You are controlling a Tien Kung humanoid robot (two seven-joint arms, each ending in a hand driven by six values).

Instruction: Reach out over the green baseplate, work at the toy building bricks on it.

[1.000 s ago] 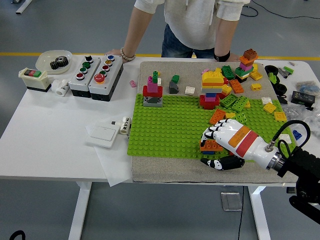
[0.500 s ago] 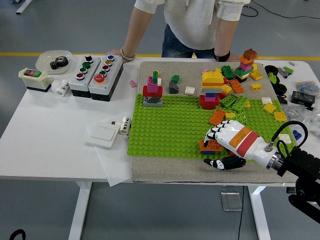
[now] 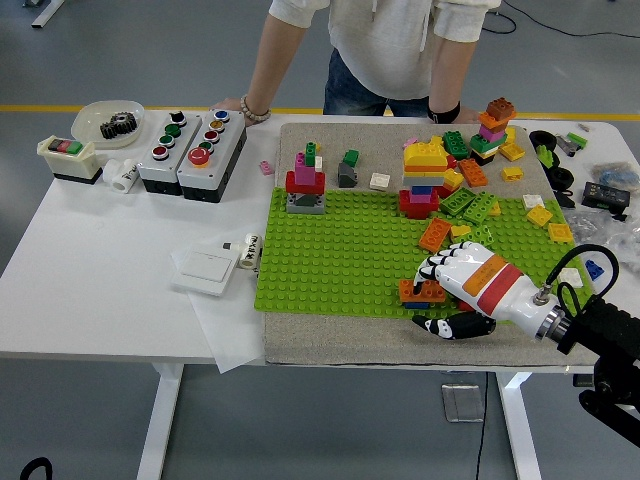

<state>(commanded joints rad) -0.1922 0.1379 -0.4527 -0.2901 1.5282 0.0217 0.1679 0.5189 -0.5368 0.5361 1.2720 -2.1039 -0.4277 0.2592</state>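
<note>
Orange brick on the green baseplate sits under the fingers of the right hand, which has shifted slightly.

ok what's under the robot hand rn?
An orange brick on the green baseplate pokes out from under the robot hand. Anything further beneath the palm is covered.

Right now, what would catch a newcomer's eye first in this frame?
The bright green baseplate mid-table, with colourful bricks heaped toward its far right corner. At its near right edge, the white right robot hand rests its fingers on a small orange brick stack. A person stands at the far side.
</note>
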